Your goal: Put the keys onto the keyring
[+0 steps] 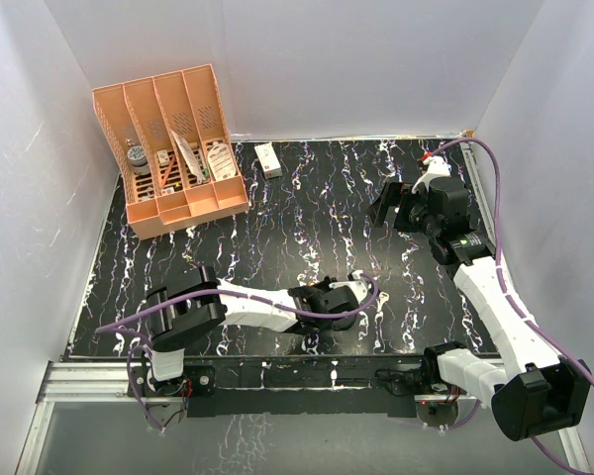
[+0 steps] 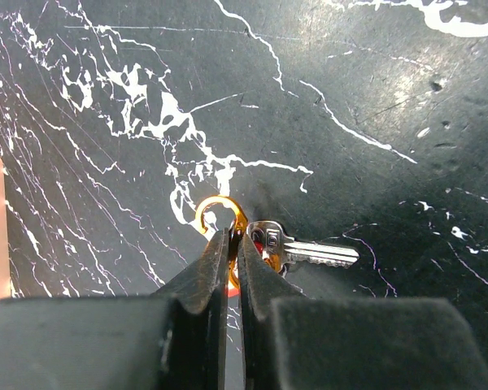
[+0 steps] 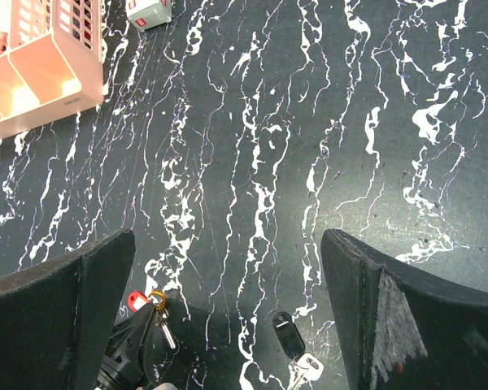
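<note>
The left gripper (image 2: 234, 236) clamps the keyring (image 2: 220, 213) (one key (image 2: 309, 253) seemingly on), so hold steady while the empty, wide-open right gripper (image 3: 228, 240) fetches the other key (image 3: 286, 333).

You see a black table (image 1: 307, 213) veined with white marble streaks, an orange-yellow keyring (image 2: 220, 213), a silver-headed key (image 3: 136, 301) by a red piece, a silver-headed key (image 3: 286, 333) by a black fob and a peach organizer (image 1: 168, 148).
</note>
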`<state>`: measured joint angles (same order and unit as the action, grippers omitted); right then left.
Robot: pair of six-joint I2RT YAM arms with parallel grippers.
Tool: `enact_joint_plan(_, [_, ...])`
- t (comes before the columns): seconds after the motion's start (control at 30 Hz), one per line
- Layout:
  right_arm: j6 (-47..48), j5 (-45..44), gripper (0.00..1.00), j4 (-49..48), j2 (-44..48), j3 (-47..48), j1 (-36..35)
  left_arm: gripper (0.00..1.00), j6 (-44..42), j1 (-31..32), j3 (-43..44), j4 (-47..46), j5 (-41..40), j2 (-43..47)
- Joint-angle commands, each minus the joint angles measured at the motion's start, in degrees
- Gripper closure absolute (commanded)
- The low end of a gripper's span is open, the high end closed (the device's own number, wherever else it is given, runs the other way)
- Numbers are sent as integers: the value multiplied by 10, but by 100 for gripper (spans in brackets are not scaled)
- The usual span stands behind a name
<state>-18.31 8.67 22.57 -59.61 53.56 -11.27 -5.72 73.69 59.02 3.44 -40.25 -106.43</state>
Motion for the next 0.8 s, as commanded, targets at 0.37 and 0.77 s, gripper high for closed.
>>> enact_joint_plan(0.37, [4, -11, 2, -17, 6, -4, -2, 100, -8, -1, 21, -2, -2, 6])
enact_joint_plan(0.77, [4, -11, 2, -18, 5, -3, -2, 100, -7, 0, 25, 2, 5, 2])
